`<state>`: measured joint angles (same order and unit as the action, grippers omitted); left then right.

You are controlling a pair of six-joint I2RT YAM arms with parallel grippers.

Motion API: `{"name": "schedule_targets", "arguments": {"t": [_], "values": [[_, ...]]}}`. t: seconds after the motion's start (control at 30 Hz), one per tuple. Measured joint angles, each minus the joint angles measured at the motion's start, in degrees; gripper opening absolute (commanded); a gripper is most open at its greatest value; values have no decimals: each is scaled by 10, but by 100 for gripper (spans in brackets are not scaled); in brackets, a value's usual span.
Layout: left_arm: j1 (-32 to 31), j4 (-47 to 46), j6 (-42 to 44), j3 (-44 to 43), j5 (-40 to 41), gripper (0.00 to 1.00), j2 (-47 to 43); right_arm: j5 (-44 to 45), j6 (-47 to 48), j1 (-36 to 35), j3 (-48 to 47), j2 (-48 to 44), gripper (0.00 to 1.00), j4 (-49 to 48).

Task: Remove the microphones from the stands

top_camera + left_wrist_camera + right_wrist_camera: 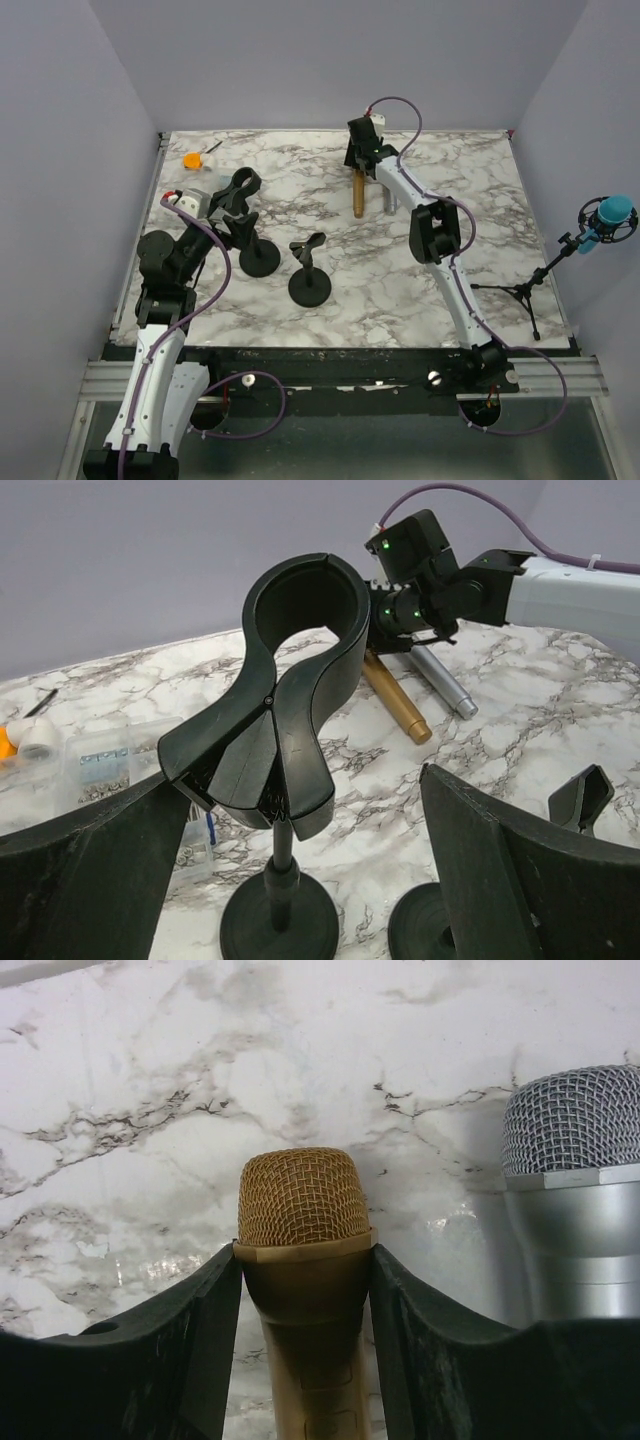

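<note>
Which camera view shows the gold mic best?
The right wrist view: the gold mic is close up, mesh sharp, between the right gripper's fingers. The top view shows it small, head hidden under that gripper. The left wrist view shows only its body, far beyond a stand.

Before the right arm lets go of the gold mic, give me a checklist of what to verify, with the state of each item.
1. gold microphone out of its stand: ok. The near stand's clip and the other stand are both empty.
2. right gripper around the gold microphone: ok, its fingers sit on both sides of the body.
3. Microphone fully down on the table: cannot tell; it lies low, but contact is not clear.
4. Clear of the silver microphone: ok, a gap shows between them.
5. left gripper free of the clip: ok, it is open, with its fingers apart on either side of the clip.
</note>
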<state>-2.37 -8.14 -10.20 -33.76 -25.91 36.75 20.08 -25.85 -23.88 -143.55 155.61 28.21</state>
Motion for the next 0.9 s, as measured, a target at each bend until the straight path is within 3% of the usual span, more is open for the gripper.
{"name": "schedule_targets", "arguments": {"t": [0.17, 0.43, 0.73, 0.9], "values": [[0, 7, 4, 0, 2, 99, -2, -3, 13, 0, -9, 7, 82, 0], [-5, 8, 8, 0, 13, 99, -17, -21, 24, 0, -7, -11, 100, 20], [-8, 28, -6, -3, 35, 99, -57, -35, 30, 0, 20, -166, 100, 70], [-8, 110, -73, -47, 63, 99, -86, -66, 22, -5, 203, -367, 100, 62]]}}
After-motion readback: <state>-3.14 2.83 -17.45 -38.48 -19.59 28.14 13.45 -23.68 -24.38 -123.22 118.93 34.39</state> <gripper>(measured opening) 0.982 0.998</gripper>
